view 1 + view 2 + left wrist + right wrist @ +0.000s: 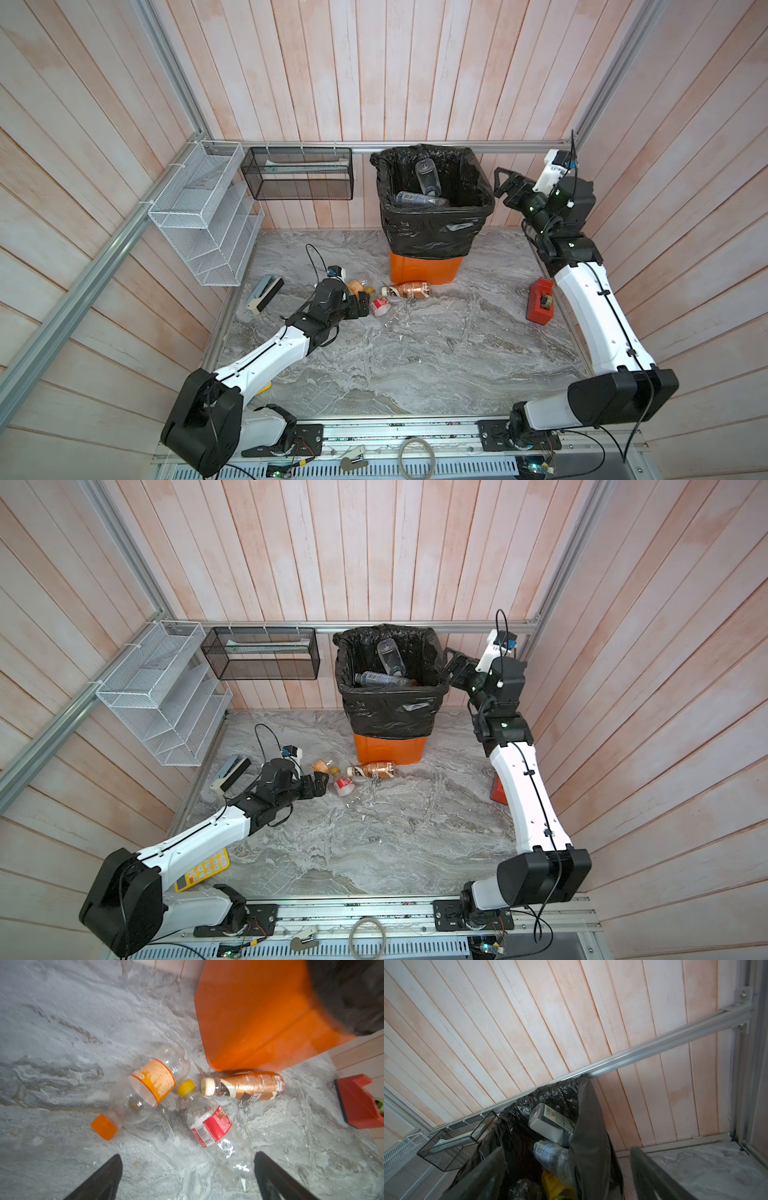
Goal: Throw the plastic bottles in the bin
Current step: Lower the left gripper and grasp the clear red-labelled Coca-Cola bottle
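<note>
Left gripper (188, 1165): wide, empty.
Red-label bottle (209, 1126): lying just ahead, base nearly between the jaws, long axis pointing away (left arm nearer).
Bin (424, 266): beyond, bottles (428, 178) inside.
Right gripper (505, 187): wide, empty, beside bin rim.

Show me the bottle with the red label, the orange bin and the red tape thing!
red-label bottle (212, 1126), left wrist view, on its red label.
orange bin (424, 268), in a top view, on its bare orange wall.
red tape dispenser (536, 309), in a top view, on its red body.
</note>
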You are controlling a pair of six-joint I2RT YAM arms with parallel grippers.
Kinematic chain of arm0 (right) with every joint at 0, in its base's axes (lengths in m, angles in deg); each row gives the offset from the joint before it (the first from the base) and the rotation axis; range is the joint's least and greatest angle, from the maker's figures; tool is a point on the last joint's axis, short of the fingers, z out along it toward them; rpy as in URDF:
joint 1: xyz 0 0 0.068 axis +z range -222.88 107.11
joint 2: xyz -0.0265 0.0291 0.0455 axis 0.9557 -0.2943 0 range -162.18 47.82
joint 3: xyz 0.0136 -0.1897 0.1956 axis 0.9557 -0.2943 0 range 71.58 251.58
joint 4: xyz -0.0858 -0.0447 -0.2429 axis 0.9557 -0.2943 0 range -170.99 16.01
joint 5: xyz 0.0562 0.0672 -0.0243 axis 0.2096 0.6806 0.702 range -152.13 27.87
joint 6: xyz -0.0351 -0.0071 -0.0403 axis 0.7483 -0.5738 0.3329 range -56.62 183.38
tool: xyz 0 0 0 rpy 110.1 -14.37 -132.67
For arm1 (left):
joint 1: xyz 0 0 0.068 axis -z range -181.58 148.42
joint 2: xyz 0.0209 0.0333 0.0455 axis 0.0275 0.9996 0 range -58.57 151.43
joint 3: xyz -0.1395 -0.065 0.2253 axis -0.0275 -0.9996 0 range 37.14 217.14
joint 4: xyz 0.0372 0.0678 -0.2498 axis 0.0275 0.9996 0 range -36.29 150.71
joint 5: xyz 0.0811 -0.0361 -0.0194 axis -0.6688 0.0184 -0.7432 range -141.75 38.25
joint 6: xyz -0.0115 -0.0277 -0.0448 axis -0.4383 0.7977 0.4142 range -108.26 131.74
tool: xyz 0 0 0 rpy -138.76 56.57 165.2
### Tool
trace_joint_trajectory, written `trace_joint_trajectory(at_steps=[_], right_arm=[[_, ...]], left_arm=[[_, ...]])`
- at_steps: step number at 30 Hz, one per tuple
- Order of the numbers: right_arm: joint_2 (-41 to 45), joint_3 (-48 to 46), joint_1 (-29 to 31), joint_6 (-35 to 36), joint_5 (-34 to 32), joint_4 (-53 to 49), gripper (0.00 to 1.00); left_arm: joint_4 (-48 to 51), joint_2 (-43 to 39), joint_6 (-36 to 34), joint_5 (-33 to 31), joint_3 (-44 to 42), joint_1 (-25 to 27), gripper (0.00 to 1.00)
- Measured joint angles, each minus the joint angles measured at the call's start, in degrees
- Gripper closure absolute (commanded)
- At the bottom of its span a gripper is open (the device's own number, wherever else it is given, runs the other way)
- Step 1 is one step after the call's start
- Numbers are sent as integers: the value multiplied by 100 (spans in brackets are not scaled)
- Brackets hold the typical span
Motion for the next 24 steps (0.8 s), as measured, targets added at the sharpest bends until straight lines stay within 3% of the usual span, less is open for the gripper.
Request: trace_joint_trajectory(at_steps=[12,24], right_arm=[[1182,-2669,-739,-345,-72,212,5],[1700,-3851,-1132,-511,-70,120,5]], left_arm=[[39,1263,389,391,553,417,2],[-212,2011,1067,691,704,417,2]])
